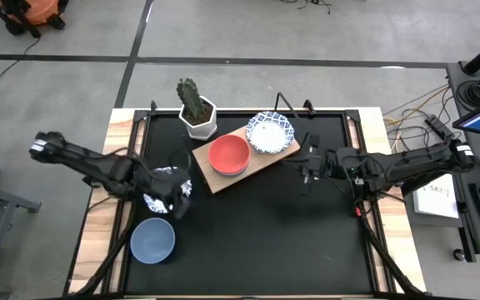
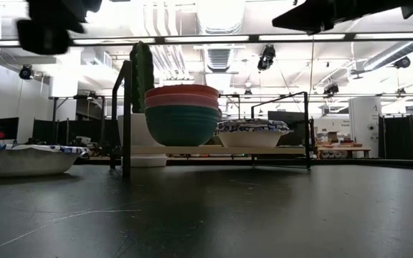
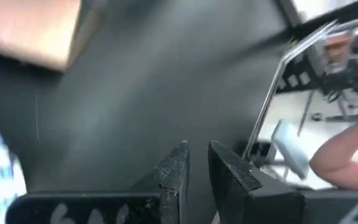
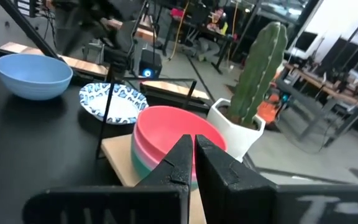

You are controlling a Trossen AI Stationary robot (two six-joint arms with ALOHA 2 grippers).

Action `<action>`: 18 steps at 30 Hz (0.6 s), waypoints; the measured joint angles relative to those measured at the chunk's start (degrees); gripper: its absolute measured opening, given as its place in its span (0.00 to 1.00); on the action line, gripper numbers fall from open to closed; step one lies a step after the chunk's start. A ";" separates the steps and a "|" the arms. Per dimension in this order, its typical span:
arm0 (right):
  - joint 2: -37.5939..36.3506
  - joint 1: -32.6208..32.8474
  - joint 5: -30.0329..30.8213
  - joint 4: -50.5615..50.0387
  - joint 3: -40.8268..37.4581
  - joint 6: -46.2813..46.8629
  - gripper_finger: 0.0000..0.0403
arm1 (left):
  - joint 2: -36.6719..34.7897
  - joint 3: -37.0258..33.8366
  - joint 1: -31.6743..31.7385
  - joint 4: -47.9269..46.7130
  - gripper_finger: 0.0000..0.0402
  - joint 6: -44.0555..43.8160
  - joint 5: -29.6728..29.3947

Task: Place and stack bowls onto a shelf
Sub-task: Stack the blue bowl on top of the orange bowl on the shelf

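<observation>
The wooden shelf [image 1: 257, 162] carried a red-topped bowl stack [image 1: 229, 155] and a patterned bowl [image 1: 270, 132]. Left of the shelf, the left gripper [image 1: 170, 197] clamped another patterned bowl [image 1: 158, 198]; a rim pinch might slip. The right gripper [image 1: 307, 164] waited shut beside the shelf.

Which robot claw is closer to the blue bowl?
Left. The left claw hangs just above the blue bowl, beside a patterned bowl. The right claw is far across the table, near the wooden shelf.
</observation>
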 joint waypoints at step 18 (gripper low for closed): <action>0.52 -0.02 -4.58 2.71 -0.02 -5.63 0.02 | 19.44 8.34 -28.77 -10.40 0.24 -59.07 4.05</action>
